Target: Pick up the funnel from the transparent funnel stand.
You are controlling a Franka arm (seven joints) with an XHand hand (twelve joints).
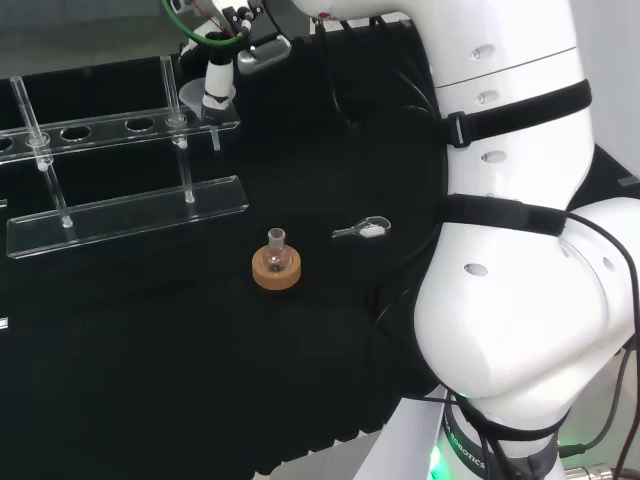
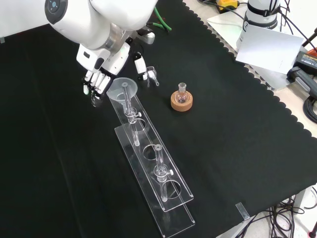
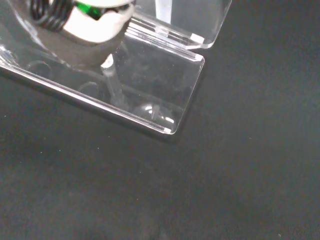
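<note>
A clear funnel (image 2: pixel 121 89) sits in the end hole of the transparent funnel stand (image 2: pixel 163 198), its stem (image 3: pixel 113 84) reaching down toward the stand's base plate (image 3: pixel 165 85). In the front view the hand (image 2: pixel 101 74) hangs just left of the funnel's bowl. Its fingers (image 2: pixel 92 89) point down, relaxed and open, and the thumb (image 2: pixel 140 64) is off to the other side. In the head view the hand (image 1: pixel 217 85) is at the stand's (image 1: pixel 130 215) right end, right by the funnel's pale rim (image 1: pixel 193 97). I see no finger curled round the funnel.
A small round flask (image 2: pixel 182 95) stands on a cork ring (image 2: pixel 181 103) right of the stand. A small glass flask lies on the cloth near the thumb. The stand's upright posts (image 1: pixel 182 135) rise close to the hand. The arm's white links (image 1: pixel 510 250) take up the head view's right.
</note>
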